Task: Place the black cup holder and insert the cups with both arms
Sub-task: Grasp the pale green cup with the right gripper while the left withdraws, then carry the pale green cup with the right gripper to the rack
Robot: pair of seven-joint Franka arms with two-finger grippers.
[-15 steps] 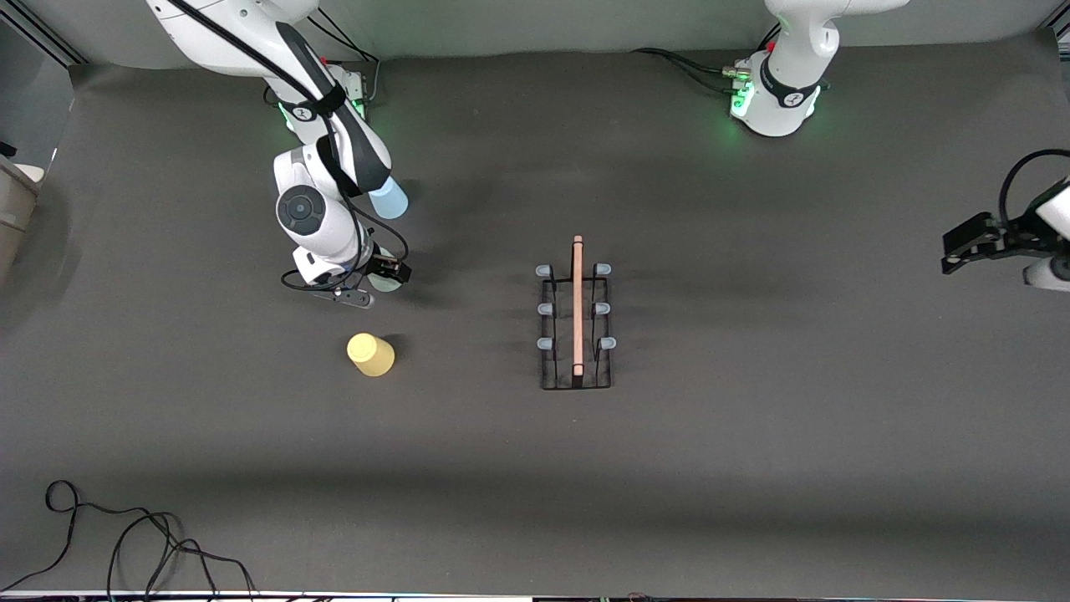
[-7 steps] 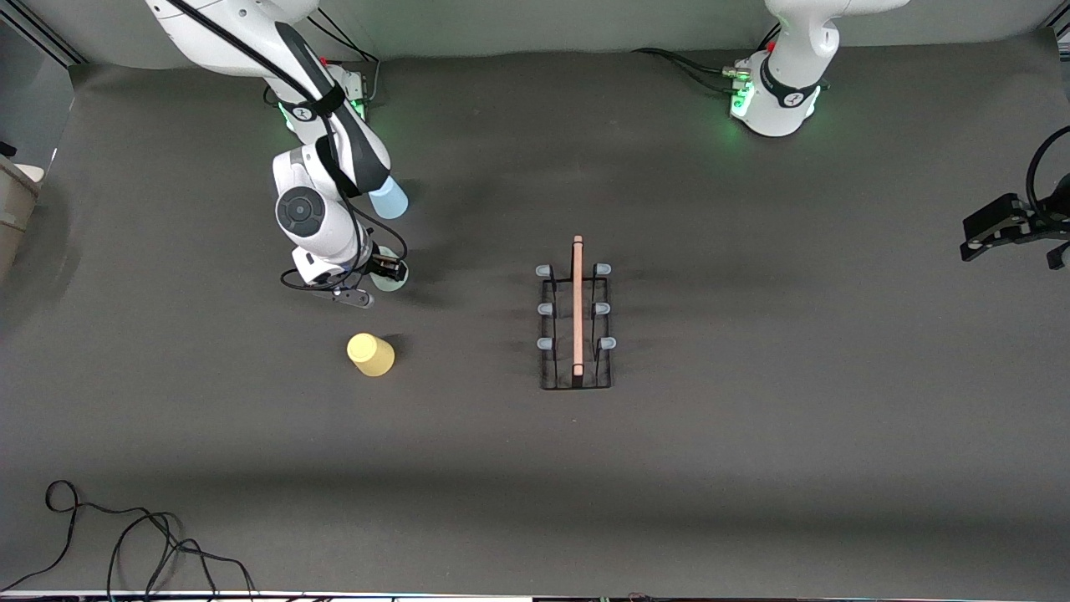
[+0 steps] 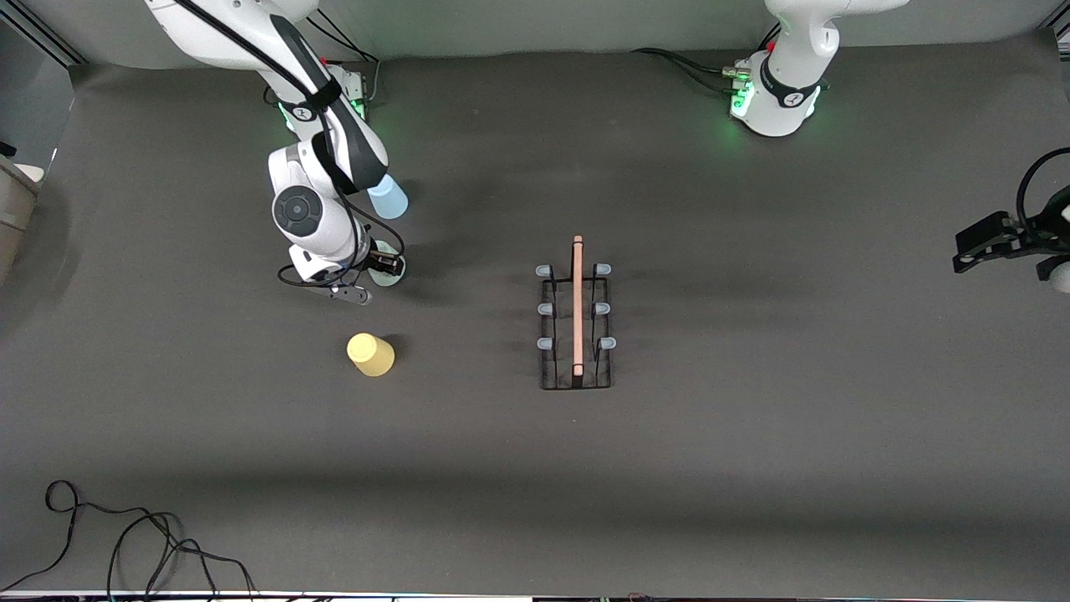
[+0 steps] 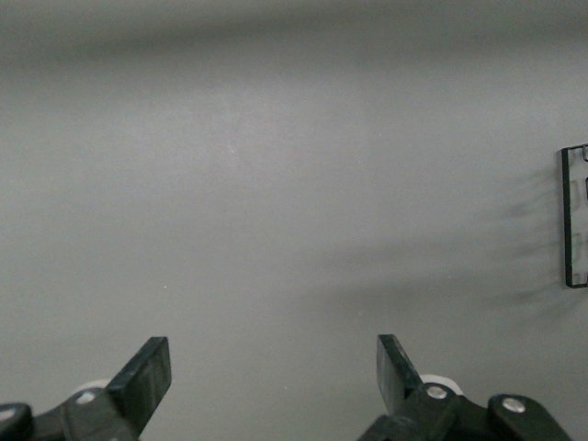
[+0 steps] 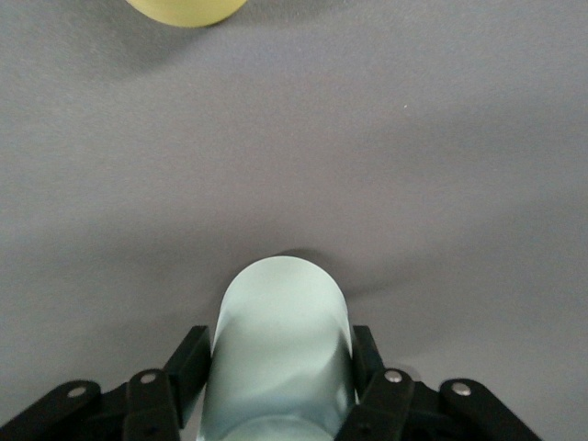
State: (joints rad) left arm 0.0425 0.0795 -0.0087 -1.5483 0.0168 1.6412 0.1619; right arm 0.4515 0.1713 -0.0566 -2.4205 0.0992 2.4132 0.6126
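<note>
The black cup holder [image 3: 576,313] stands upright mid-table, its wooden handle on top; one corner of it [image 4: 574,220] shows in the left wrist view. My right gripper [image 3: 380,272] [image 5: 278,344] is shut on the pale green cup [image 3: 389,269] [image 5: 280,349], one finger on each side. The yellow cup [image 3: 370,354] [image 5: 188,9] stands on the mat nearer to the front camera. The light blue cup [image 3: 388,199] sits close to the right arm's base, partly hidden by the arm. My left gripper [image 3: 970,247] [image 4: 273,354] hangs open and holds nothing, over the left arm's end of the table.
Loose black cables [image 3: 125,543] lie at the table's front edge toward the right arm's end. A beige object [image 3: 12,201] sits just off that end. More cables [image 3: 685,63] run by the left arm's base.
The right gripper has shut on the pale green cup and shifted slightly toward its base. The left gripper drew back toward the table's end, then came back a little.
</note>
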